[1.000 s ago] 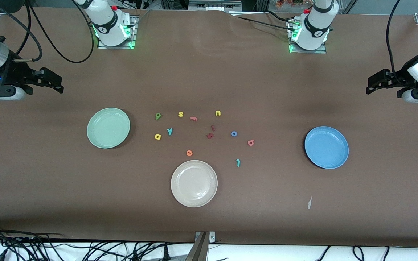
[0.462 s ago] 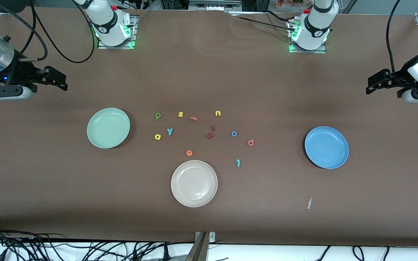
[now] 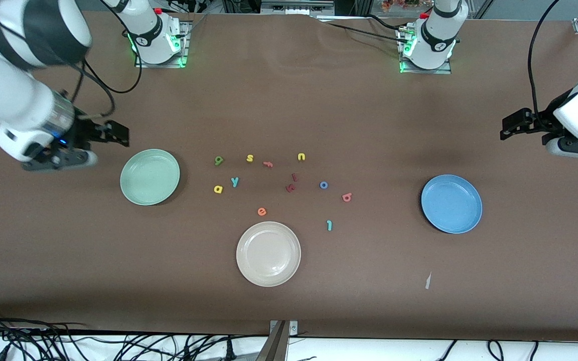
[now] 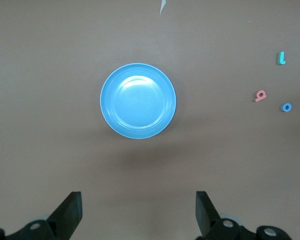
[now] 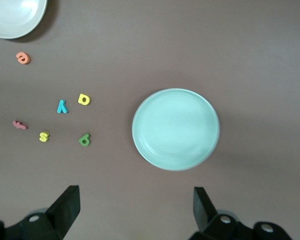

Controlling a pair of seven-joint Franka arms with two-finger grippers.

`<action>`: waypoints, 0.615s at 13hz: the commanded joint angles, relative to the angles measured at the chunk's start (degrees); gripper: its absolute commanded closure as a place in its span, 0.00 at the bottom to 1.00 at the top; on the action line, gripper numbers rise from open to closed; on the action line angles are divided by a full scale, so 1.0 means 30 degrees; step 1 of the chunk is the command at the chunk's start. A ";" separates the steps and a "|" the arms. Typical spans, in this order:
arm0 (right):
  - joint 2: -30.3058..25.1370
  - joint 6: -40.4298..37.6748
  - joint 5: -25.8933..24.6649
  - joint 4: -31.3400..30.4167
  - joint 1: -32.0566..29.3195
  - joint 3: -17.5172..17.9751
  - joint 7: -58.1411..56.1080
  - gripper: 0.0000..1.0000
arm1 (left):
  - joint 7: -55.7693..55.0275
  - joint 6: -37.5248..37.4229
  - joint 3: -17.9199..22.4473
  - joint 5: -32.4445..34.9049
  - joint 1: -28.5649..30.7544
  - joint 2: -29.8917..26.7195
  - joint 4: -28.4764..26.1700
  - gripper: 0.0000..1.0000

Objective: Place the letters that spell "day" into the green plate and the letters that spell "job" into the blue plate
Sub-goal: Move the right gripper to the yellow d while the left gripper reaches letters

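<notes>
The letters that spell "day" (image 3: 234, 181) are scattered on the table between the green plate (image 3: 149, 176) and the letters that spell "job" (image 3: 323, 185), with the blue plate (image 3: 451, 203) toward the left arm's end. Light, soft foam is judged likely; each should be pinched across its thin edges. The right gripper (image 3: 113, 134), beside the green plate, and the left gripper (image 3: 512, 123), above the blue plate, are held wide and empty.

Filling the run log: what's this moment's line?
left gripper: open, empty | right gripper: open, empty | green plate, blue plate: no letters
</notes>
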 commanded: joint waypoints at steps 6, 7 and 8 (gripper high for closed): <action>0.4292 0.4778 -0.0486 0.0212 0.2745 0.0027 0.7564 0.00 | -0.0948 0.2268 -0.0189 -0.0270 -0.2972 0.5104 0.1384 0.00; 0.5461 0.6643 -0.0515 0.0212 0.3064 0.0027 0.8291 0.00 | -0.1737 0.3089 -0.0247 -0.0416 -0.3328 0.5633 0.1384 0.00; 0.6575 0.8547 -0.0545 0.0212 0.3212 -0.0002 0.9285 0.00 | -0.2557 0.3735 -0.0422 -0.0737 -0.3882 0.6392 0.1384 0.00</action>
